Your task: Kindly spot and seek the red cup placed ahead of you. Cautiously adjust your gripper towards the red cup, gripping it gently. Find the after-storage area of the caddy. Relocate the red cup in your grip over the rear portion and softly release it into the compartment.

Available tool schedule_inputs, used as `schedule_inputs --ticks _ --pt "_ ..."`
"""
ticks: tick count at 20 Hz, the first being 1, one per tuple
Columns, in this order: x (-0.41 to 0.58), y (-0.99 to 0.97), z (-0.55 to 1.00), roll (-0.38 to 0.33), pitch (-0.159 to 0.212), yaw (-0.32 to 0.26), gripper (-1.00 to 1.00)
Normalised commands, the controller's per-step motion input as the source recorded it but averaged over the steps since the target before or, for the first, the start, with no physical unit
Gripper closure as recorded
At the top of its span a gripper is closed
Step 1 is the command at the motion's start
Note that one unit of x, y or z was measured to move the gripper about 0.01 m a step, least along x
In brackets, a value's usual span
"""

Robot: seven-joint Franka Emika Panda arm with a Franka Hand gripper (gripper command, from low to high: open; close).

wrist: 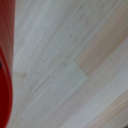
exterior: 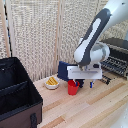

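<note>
The cup (exterior: 73,88) stands on the bench (exterior: 95,107) with the end effector (exterior: 83,84) low beside it, open, with nothing between the fingers. Open bench lies between it and the caddy (exterior: 17,92) at the exterior view's left edge; a bowl (exterior: 51,83) sits just beside the cup.

Pale matt wooden surface (exterior: 95,102) with visible grain, smooth red plastic cup (exterior: 73,87), black soft-sided fabric caddy (exterior: 17,95)
</note>
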Motion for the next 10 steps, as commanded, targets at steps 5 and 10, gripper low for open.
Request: schedule_inputs --ticks 5,10 --pt "0.002 0.11 -0.12 -0.007 0.004 -0.024 1.00" --pt "0.000 0.02 -0.01 -0.003 0.004 -0.004 1.00"
